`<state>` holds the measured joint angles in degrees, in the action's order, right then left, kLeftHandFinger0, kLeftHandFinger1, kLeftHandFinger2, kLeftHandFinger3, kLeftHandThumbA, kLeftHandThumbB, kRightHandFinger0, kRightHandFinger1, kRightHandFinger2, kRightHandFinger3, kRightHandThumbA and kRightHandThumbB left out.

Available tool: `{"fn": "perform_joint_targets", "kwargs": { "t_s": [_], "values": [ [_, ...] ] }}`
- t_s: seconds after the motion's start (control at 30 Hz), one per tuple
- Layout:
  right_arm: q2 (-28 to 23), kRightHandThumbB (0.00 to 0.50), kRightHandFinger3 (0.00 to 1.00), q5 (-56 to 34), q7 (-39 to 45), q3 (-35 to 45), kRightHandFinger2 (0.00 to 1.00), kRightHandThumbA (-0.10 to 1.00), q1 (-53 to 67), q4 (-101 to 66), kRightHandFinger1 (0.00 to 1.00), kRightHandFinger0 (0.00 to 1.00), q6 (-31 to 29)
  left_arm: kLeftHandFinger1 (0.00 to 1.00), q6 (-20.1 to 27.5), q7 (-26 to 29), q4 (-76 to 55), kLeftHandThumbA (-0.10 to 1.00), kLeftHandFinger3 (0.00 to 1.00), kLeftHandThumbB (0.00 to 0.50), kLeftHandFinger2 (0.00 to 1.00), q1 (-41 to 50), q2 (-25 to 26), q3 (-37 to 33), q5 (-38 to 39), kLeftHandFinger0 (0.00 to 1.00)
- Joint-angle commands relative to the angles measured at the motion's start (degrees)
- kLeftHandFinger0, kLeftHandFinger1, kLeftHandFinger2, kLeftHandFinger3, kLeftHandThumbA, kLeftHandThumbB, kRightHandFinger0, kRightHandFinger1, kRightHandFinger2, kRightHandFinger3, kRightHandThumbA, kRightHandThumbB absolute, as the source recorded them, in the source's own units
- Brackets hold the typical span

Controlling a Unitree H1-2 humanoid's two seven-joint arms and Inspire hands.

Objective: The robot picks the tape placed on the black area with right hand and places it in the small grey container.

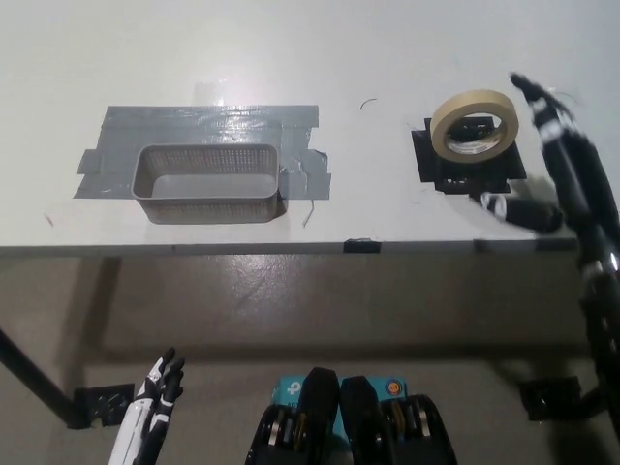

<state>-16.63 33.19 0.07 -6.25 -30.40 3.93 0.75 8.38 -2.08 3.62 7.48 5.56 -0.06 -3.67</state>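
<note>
A roll of beige masking tape (473, 127) stands tilted on a small patch of black tape (468, 165) stuck to the white desk (291, 58), on the right side of the head view. The roll leans on its edge so that its open centre faces the camera, and it covers the upper part of the black patch. The black right hand (542, 160) reaches over the desk just to the right of the roll, released and grasping nothing: one finger extends up along the roll's right side, its tip near the roll's upper right edge, while another finger (513, 209) points left below the patch's lower right corner. Whether any finger touches the roll cannot be told. Well apart to the left, a small grey mesh container (206, 184) of rectangular shape sits on a wide patch of grey duct tape (203, 124); its inside shows only its pale bottom. The white left hand (155, 392) hangs low at the lower left, below the desk's front edge and above the brown floor (291, 291), fingers loosely apart and holding nothing.
</note>
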Motion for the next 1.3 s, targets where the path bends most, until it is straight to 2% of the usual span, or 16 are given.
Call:
{"fn": "perform_joint_targets", "kwargs": {
  "t_s": [0.0, 0.3, 0.6, 0.63, 0.8, 1.27],
  "values": [
    [-3.0, 0.385, 1.0, 12.4, 0.5, -3.6, 1.0, 1.0, -10.2, 6.4, 1.0, 1.0, 9.6, 1.0, 2.7, -0.6, -2.5, 0.93, 1.0, 0.182, 1.0, 0.9, 1.1, 0.2, 0.5, 1.0],
    [-3.1, 0.4, 1.0, 12.9, -3.6, -5.8, 1.0, 1.0, -13.7, 15.6, 1.0, 1.0, 11.6, 1.0, 3.9, -0.9, -2.5, 0.92, 1.0, 0.167, 1.0, 2.6, 0.7, -0.5, 0.8, 1.0],
    [-1.9, 0.391, 1.0, 12.5, -7.6, -6.8, 1.0, 1.0, -16.5, 24.6, 1.0, 1.0, 11.2, 1.0, 4.8, -0.7, -2.7, 0.92, 1.0, 0.164, 1.0, 3.4, 0.7, -0.7, 0.3, 1.0],
    [-1.9, 0.388, 1.0, 12.4, -7.9, -7.0, 1.0, 1.0, -16.8, 25.7, 1.0, 1.0, 11.2, 1.0, 4.8, -0.8, -2.8, 0.92, 1.0, 0.15, 1.0, 3.5, 0.8, -0.8, 0.2, 1.0],
    [-1.6, 0.39, 1.0, 11.5, -10.4, -7.0, 1.0, 1.0, -18.2, 29.4, 1.0, 1.0, 9.9, 1.0, 3.9, -0.9, -3.6, 0.93, 1.0, 0.143, 1.0, 3.6, 0.9, -1.1, 0.1, 1.0],
    [-1.2, 0.373, 1.0, 9.5, -9.8, -7.3, 1.0, 1.0, -23.0, 31.7, 1.0, 1.0, 9.8, 1.0, 3.6, -0.7, -3.4, 0.92, 1.0, 0.142, 1.0, 2.8, 0.9, -1.2, 0.0, 1.0]
  ]
}}
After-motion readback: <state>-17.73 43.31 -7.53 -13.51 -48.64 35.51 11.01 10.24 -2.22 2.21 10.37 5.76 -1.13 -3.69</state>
